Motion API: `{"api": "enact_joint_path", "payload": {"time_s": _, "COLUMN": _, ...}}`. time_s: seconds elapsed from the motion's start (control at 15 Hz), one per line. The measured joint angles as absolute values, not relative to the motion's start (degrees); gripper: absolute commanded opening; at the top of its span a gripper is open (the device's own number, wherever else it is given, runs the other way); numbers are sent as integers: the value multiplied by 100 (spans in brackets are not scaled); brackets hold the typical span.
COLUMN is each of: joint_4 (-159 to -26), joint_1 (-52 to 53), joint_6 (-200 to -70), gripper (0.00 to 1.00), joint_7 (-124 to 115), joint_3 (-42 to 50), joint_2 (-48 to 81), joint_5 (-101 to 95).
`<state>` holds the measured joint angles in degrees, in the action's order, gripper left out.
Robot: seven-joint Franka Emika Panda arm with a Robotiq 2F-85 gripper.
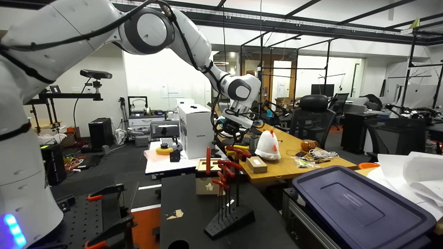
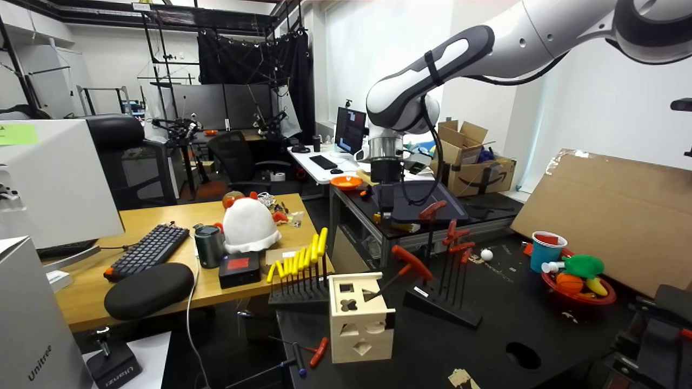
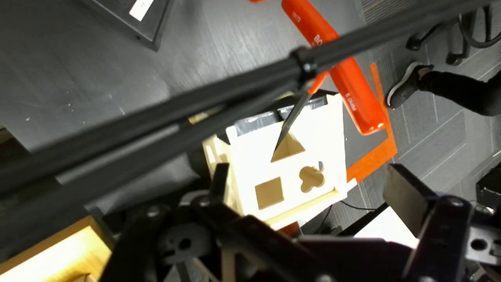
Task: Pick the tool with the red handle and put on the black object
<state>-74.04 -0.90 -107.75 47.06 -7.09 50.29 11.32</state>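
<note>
A red-handled T-shaped tool (image 2: 412,262) leans with its shaft in the triangular hole of a wooden shape box (image 2: 361,329). In the wrist view this red handle (image 3: 358,98) lies beyond my fingers, above the box (image 3: 246,156). The black object, a wedge-shaped stand (image 1: 230,221), holds several other red-handled tools upright; in the wrist view just a corner of the stand (image 3: 129,19) shows at top left. My gripper (image 3: 309,176) is open, pads wide apart, with nothing held. It hangs in the air above the table in both exterior views, apart from the tool.
A stand of yellow-handled tools (image 2: 300,265) is beside the box. Loose tools, including a red-handled one (image 2: 319,352), lie near the table edge. A bowl of toys (image 2: 578,302), a cup (image 2: 546,251) and a lidded bin (image 1: 360,207) are around. A dark cable (image 3: 235,88) crosses the wrist view.
</note>
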Motion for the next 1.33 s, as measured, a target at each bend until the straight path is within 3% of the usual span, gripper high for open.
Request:
{"api": "enact_joint_path", "payload": {"time_s": 0.47, "joint_4": -7983, "joint_1": 100, "joint_6": -11645, "gripper": 100, "joint_7": 4232, "joint_3": -841, "joint_2": 4539, "joint_5": 1061}}
{"api": "enact_joint_path", "payload": {"time_s": 1.33, "joint_4": -11690, "joint_1": 225, "joint_6": -14200, "gripper": 100, "joint_7": 3443, "joint_3": -1176, "joint_2": 2386, "joint_5": 1058}}
